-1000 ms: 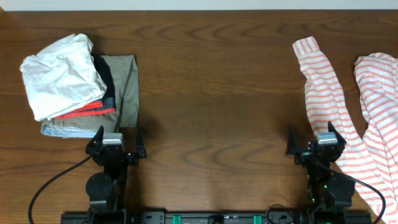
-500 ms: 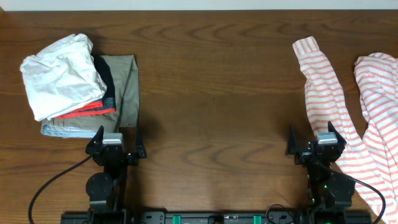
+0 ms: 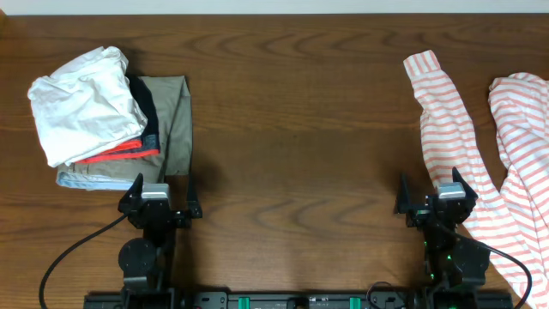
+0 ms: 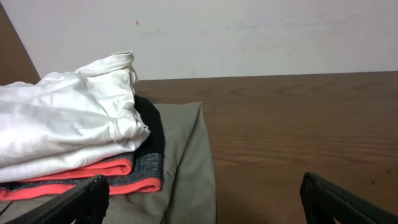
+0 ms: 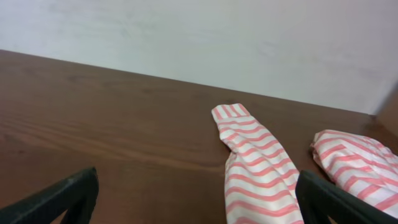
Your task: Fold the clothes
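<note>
Wooden table (image 3: 292, 103): the striped shirt (image 3: 450, 146) sprawls unfolded at the right side, one sleeve stretched toward the far edge and the body bunched and running out of view. By my judgement, folding has not begun. A stack of other garments (image 3: 86, 103) sits far left. The left gripper (image 3: 163, 184) and right gripper (image 3: 427, 185) rest at the near edge, jaws wide apart and empty, the right one beside the sleeve.
</note>
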`<state>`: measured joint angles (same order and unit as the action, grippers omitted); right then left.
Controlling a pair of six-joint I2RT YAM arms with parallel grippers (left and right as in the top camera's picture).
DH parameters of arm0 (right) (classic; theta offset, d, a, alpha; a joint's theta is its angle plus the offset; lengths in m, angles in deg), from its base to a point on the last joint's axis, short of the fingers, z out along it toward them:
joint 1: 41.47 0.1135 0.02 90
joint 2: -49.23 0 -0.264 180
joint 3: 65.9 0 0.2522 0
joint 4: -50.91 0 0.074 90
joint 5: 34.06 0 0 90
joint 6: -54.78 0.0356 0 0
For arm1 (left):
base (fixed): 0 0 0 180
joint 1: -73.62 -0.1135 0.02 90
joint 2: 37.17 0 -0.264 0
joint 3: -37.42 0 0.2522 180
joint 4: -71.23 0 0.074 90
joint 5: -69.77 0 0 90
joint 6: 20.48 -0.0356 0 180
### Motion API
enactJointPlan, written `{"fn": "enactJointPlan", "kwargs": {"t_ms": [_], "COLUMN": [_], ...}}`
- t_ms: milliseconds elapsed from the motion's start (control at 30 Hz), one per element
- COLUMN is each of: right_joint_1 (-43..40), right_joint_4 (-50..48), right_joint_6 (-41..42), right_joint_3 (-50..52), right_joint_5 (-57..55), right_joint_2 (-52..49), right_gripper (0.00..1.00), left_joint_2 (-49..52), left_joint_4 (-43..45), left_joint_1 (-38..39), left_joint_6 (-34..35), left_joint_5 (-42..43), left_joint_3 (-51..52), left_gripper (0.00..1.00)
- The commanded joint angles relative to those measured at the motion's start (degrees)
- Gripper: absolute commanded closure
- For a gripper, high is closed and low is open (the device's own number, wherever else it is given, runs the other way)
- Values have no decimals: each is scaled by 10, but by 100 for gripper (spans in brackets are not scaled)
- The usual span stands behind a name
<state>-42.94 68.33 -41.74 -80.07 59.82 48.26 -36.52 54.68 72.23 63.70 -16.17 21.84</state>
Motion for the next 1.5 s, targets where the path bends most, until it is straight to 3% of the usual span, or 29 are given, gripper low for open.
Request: {"fn": "enactJointPlan", "kwargs": {"t_ms": [0, 1233, 1400, 1467], "right_joint_1": [-6, -6, -6, -6], "right_joint_4": [3, 2, -9, -8], "right_joint_6": [-4, 2, 57, 82], "right_joint_3": [1, 1, 1, 1], "right_joint_5": [-2, 2, 2, 2], "right_joint_2": [2, 2, 2, 2], "right_gripper": [1, 1, 1, 1], "left_joint_2": [-4, -3, -3, -3], "left_joint_4": [-9, -8, -8, -8], "left_joint_1": [2, 2, 2, 2], "left_joint_6": [5, 7, 100, 103], "left_joint_5": [-3, -2, -2, -2], "left_joint_3": [16, 16, 14, 11], "left_gripper": [2, 2, 2, 2]}}
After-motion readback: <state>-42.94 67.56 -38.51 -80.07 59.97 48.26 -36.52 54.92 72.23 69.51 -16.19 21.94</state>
